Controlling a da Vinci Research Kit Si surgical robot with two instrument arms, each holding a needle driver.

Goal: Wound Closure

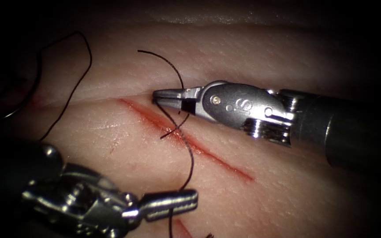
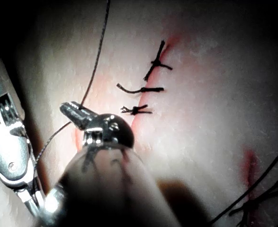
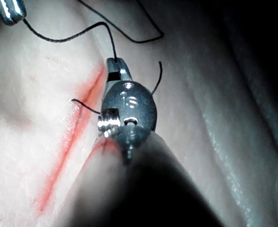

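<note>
Both tools clamp the thread: right tool mid-frame above the cut, left tool bottom centre (likely knot-tying); next needs steady, opposed tension.

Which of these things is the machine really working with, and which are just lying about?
In use:
- left end effector, shut on the thread
- right end effector, shut on the same thread
- the cut in the tissue

Lying about:
- finished stitches
- slack thread loop, left of the cut

Neither holds the needle; I cannot place it.
</note>
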